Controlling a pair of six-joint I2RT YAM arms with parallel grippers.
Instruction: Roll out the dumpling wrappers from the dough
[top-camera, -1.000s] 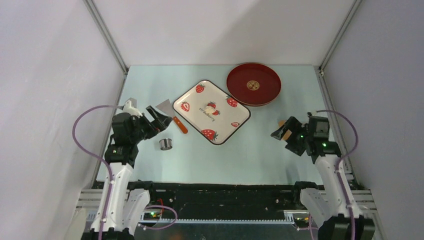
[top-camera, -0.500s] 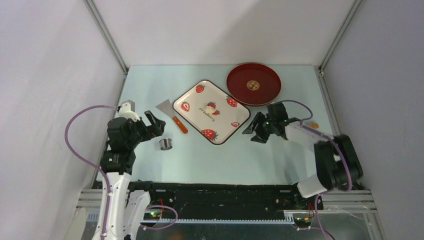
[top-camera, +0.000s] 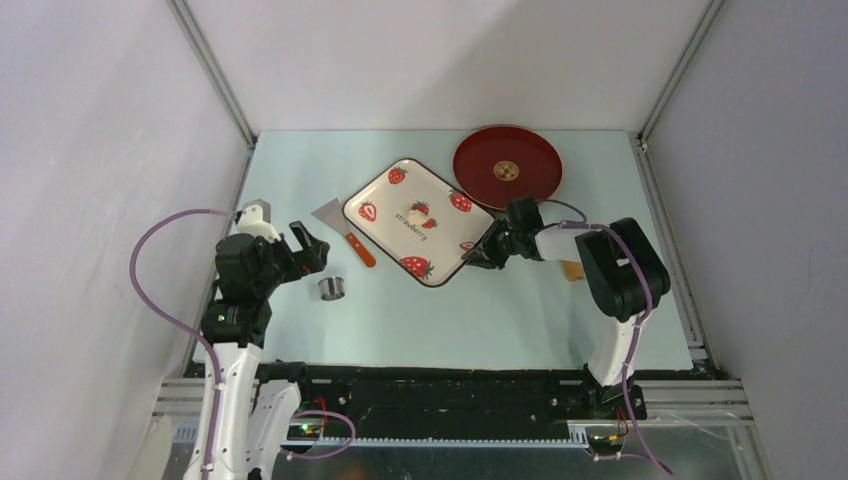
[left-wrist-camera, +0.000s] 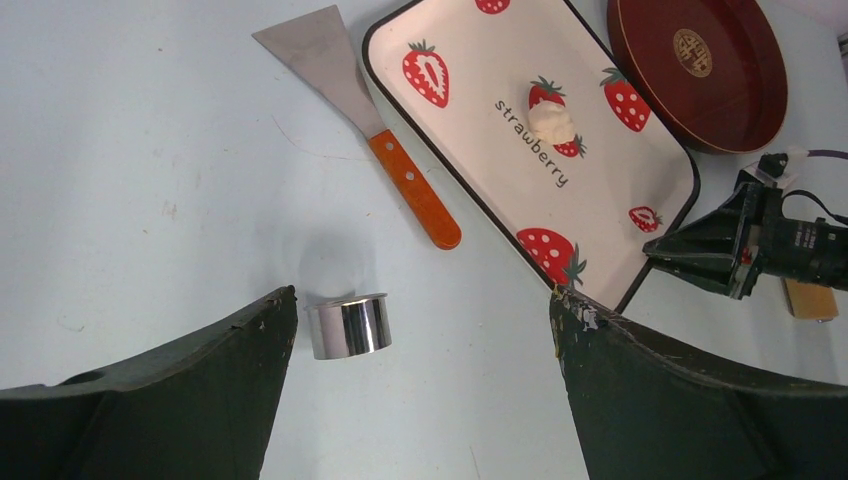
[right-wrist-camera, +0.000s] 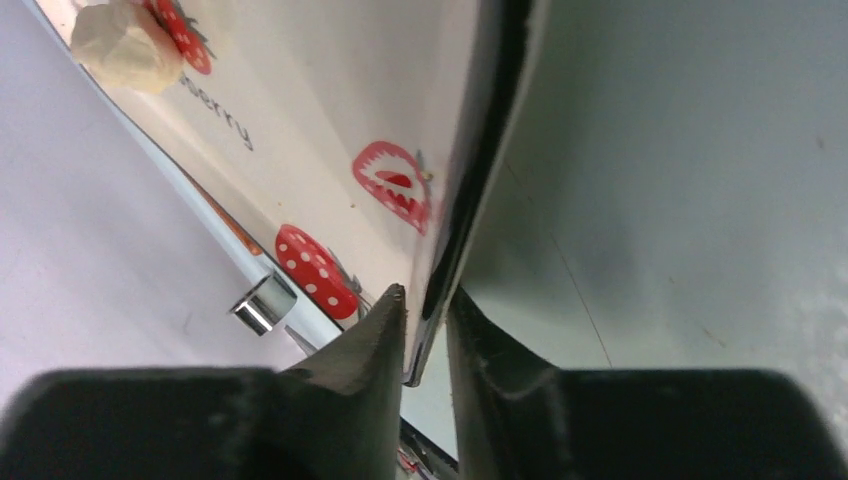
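Table (top-camera: 420, 320) carries plate (top-camera: 450, 232), red tray (top-camera: 480, 165), spatula (top-camera: 345, 232), ring cutter (top-camera: 332, 288); perhaps a roller (top-camera: 572, 270).

right wrist: white rectangular strawberry-patterned plate (right-wrist-camera: 330, 120) cut off at top edge | shiny steel ring cutter (right-wrist-camera: 262, 303) beyond plate's rim | top: tan wooden roller (top-camera: 572, 270) mostly hidden by my right arm (top-camera: 615, 270) | left wrist: left tool (left-wrist-camera: 422, 300) fingers cut at bottom edge

The right gripper (right-wrist-camera: 425, 320) has its jaws pinched on the dark rim of the strawberry plate (right-wrist-camera: 340, 100), one inside the rim and one outside. The dough (right-wrist-camera: 125, 45) lies on the plate as a cream lump. A steel ring cutter (right-wrist-camera: 262, 300) stands on the tabletop (right-wrist-camera: 680, 200) past the plate's other side.
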